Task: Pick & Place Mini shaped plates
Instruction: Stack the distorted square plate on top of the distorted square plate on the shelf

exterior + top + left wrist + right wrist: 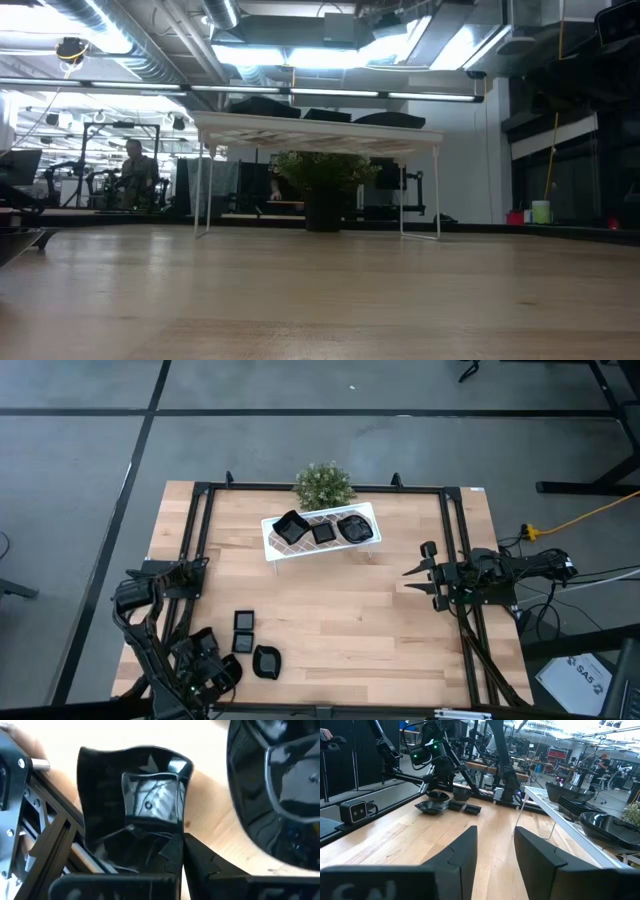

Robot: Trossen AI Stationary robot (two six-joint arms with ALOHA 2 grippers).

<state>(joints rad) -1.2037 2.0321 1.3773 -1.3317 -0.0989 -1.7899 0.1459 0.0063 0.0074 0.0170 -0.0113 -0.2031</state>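
Observation:
My left gripper [226, 668] stands at the table's near left corner, pointing steeply down, shut on a small glossy black square dish with a wavy rim [150, 800]. Its own body hides part of that dish in the high view. Beside it on the wood lie two larger rounded black plates [266, 660] [280, 795] and two small square ones [243, 620] [242, 643]. Three more black plates [322, 530] sit on top of the white rack [272, 545] at the far middle. My right gripper [418, 574] waits open and level at the right side, touching nothing. My left gripper has the square dish by the rim on its side nearest the fingers [142, 831]. The fingers [172, 851] come from above, slanting steeply down. Black fingers and black dish merge, so which finger is inside the dish cannot be told. The dish looks level on the wood.
A small green plant [323, 483] stands behind the rack at the far edge. A black frame [200, 540] runs along the table's left, far and right sides. Bare wood lies across the middle [350, 610]. In the low view a person [133, 170] shows far off in the room.

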